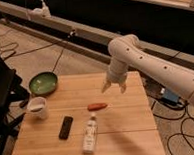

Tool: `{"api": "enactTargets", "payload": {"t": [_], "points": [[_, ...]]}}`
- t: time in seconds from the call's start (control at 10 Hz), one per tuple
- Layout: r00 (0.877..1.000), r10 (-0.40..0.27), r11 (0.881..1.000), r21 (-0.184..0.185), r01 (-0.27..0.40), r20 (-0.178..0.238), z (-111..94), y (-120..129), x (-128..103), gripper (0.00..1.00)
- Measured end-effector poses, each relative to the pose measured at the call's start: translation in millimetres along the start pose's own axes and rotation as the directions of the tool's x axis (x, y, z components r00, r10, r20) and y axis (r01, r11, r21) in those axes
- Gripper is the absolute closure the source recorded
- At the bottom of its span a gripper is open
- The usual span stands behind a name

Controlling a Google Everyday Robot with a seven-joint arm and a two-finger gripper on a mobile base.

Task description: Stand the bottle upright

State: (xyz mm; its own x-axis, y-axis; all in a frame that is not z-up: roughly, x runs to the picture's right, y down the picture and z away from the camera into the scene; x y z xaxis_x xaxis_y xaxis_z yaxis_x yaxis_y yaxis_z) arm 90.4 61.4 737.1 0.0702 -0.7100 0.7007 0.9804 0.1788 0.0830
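Wooden table [131, 122] first: your bottle [89, 136] lies flat near the front edge, cap pointing to the back, while the gripper [114, 88] hangs over the far right part, jaws wide and empty. Expect light, slippery plastic that rolls; grip across the body near the cap.

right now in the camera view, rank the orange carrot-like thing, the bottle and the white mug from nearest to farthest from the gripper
The gripper hangs open over the far right part of the table.
1. Orange carrot-like piece: mid-table, just ahead and left of the gripper.
2. Bottle: lying on its side near the front edge.
3. White mug: at the left edge.
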Motion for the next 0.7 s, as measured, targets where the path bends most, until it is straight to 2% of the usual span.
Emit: {"api": "enactTargets", "payload": {"t": [0.3,0.5,0.7], "points": [[0.999,-0.011,0.999,0.041,0.009,0.039,22.9,-24.6,-5.6,0.34],[0.996,-0.029,0.998,0.059,0.024,0.082,40.2,-39.2,-15.7,0.34],[0.988,-0.051,0.997,0.073,0.040,0.149,64.6,-57.4,-33.9,0.34]]}}
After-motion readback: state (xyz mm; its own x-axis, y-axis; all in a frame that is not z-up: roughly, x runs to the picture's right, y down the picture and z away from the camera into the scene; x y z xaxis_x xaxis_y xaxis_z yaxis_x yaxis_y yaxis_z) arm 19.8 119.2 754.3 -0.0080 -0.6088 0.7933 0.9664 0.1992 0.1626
